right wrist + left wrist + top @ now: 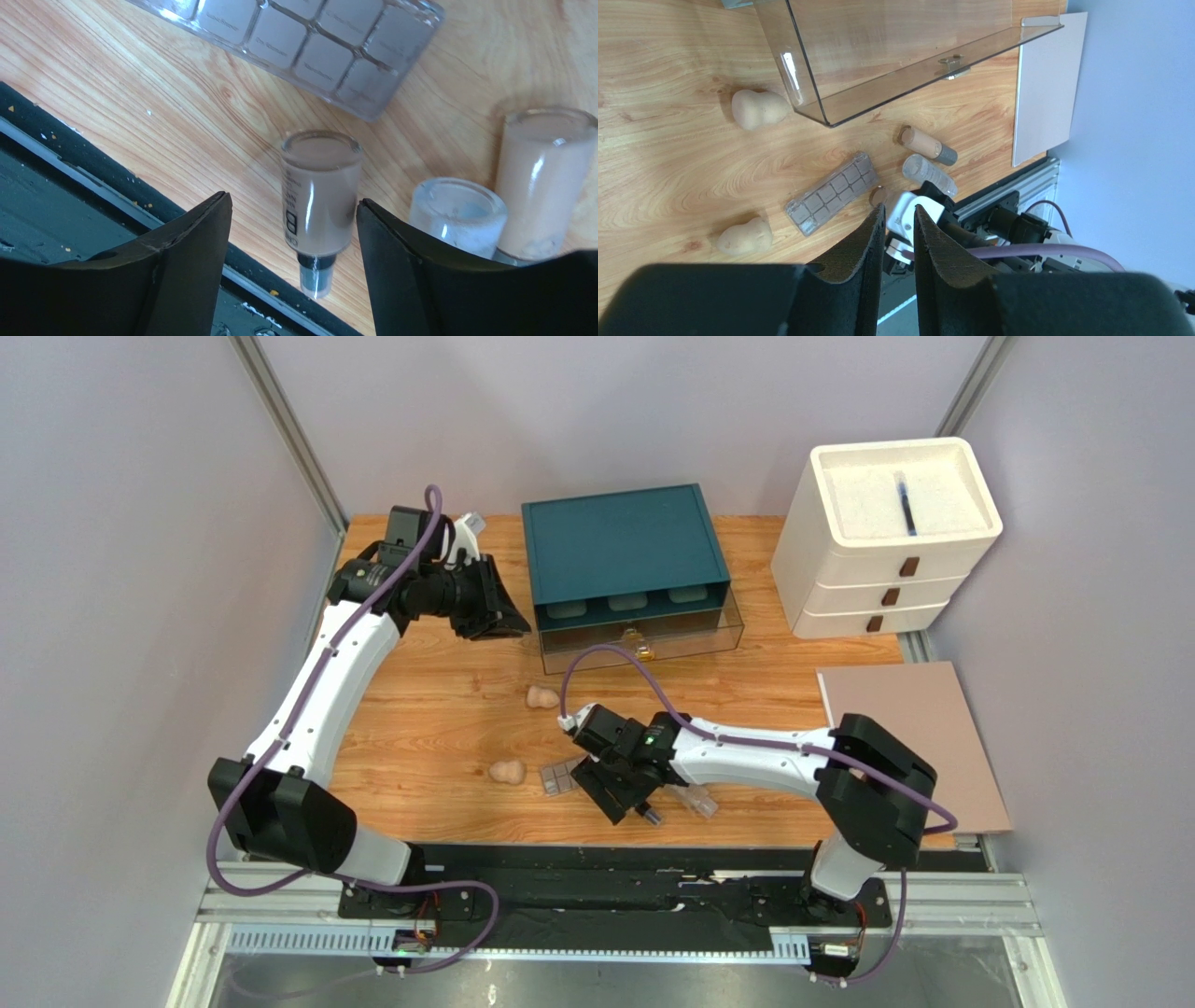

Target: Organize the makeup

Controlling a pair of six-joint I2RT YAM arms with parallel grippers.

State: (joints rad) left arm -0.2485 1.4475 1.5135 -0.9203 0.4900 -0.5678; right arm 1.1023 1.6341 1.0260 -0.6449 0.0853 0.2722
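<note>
A tan tube (321,192) with a dark cap lies on the wood between the fingers of my right gripper (293,203), which is open with a gap on the left side only. Two more tubes (457,213) (540,182) lie just to its right. The gridded palette (302,42) (558,779) lies beyond them. Two beige sponges (542,697) (507,773) rest on the table left of the palette. My left gripper (491,602) hovers beside the teal box; its jaws (899,213) stand narrowly open with nothing between them.
The teal drawer box (624,539) stands at the back with a clear drawer (638,637) pulled out in front. A white drawer unit (884,539) stands at the back right, with a beige board (919,735) in front of it. A black rail (70,175) borders the table's near edge.
</note>
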